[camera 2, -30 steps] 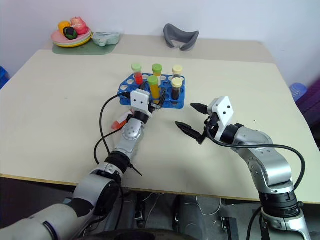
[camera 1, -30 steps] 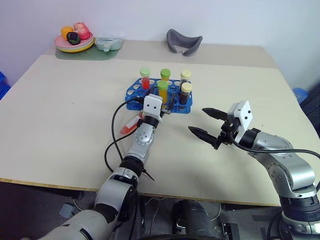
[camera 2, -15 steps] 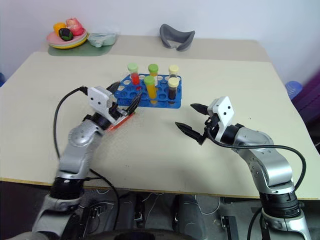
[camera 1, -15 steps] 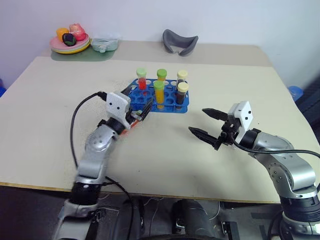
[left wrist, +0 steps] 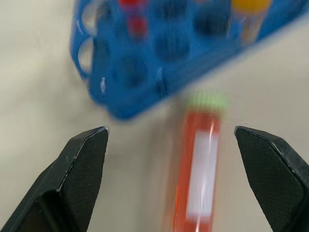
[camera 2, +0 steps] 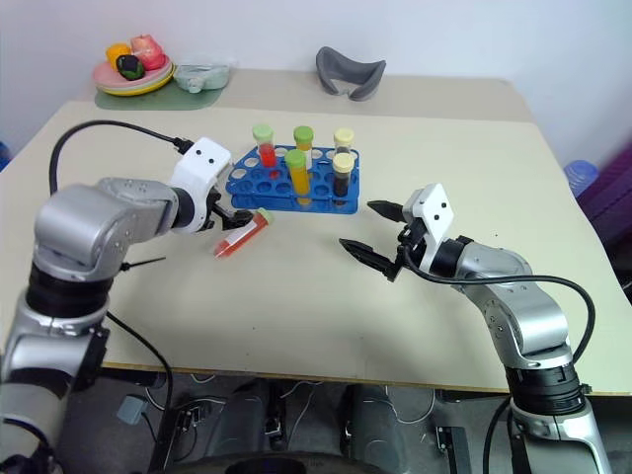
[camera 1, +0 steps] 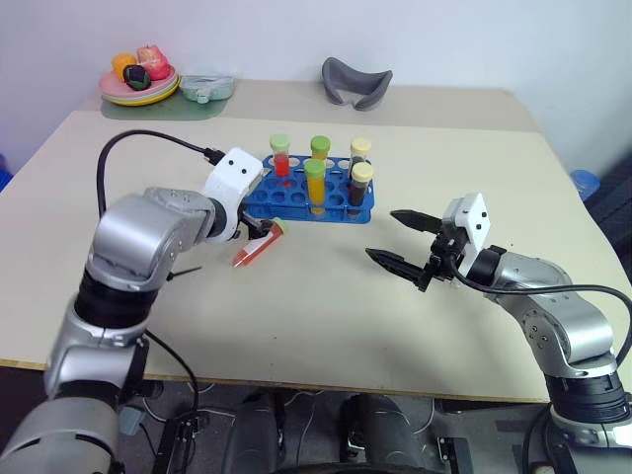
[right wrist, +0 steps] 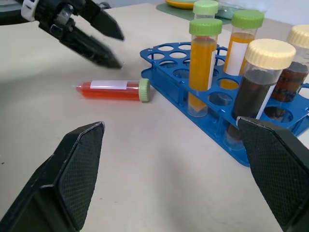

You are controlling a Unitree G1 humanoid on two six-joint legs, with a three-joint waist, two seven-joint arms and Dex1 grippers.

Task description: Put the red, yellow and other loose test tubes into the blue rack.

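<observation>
The last loose tube, a red tube, lies on its side on the tabletop just in front of the blue rack, its pale green cap towards the rack's near left corner and its tip pointing to the near edge. The left gripper hangs just over it with its fingers spread wide and nothing between them. The right gripper hovers over bare tabletop well to the right, fingers also spread and empty.

The main risk is the tube's round body — if the left fingers come down off-centre or close on the slick label, I judge it could roll or squirt away towards the near edge. The cap sits so near the rack that a finger could catch the rack and drag it, and the five tubes standing in it — red, yellow-orange and dark brown — could be knocked. Lifting the tube lying flat also leaves it to be turned upright before a hole, where a loose pinch may let it slip. The left wrist view is blurred, so how near cap and rack truly are is hard to say.

The tabletop is pale beige and matte, set against a plain white wall. Along its far edge sit a plate of toy fruit, a small pale dish and a grey curved object.
</observation>
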